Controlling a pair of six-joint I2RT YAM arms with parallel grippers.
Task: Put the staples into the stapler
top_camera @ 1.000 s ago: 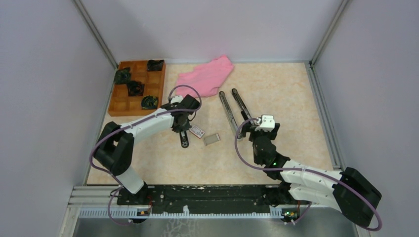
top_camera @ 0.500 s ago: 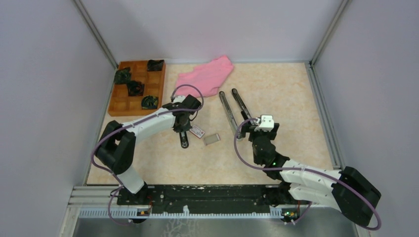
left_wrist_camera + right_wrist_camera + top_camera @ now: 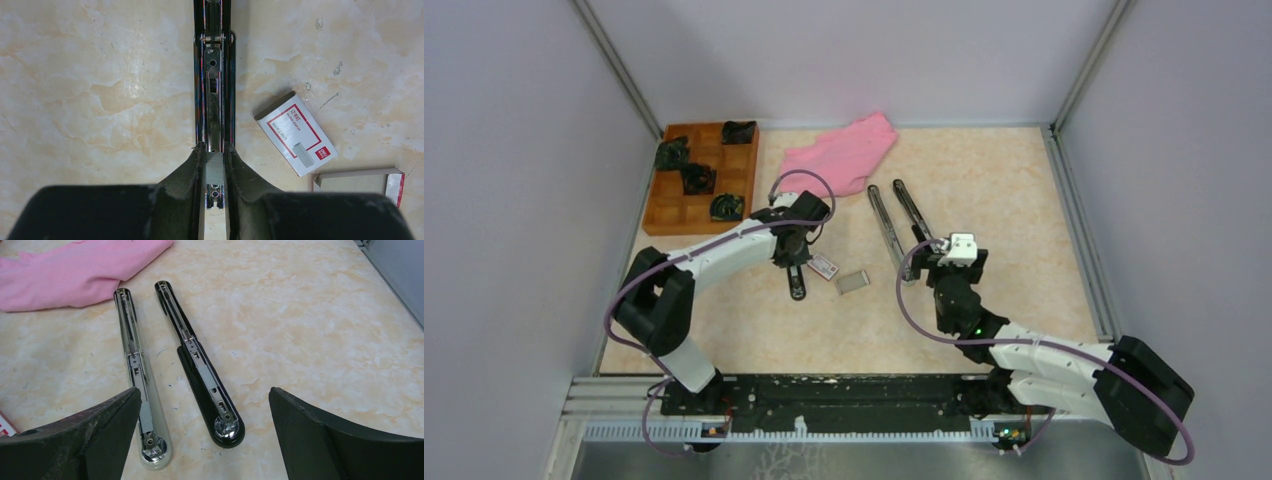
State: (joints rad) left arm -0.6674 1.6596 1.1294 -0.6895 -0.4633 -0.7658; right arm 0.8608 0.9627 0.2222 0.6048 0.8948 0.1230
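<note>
Staples (image 3: 214, 172) in left jaws, unmoved over stapler (image 3: 214, 107), right jaws wide

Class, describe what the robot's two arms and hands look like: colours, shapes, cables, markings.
Left arm and right arm: white shell segments, black joints, a purple cable looping along each. A white box sits on the right wrist, a small green light nearby. Left hand and right hand: black fingers, broad, tapering to the tips.

Left end effector (image 3: 214, 152), pinching staples (image 3: 214, 169), unmoved above stapler (image 3: 214, 75); right arm (image 3: 1024, 350) nudged slightly left
</note>
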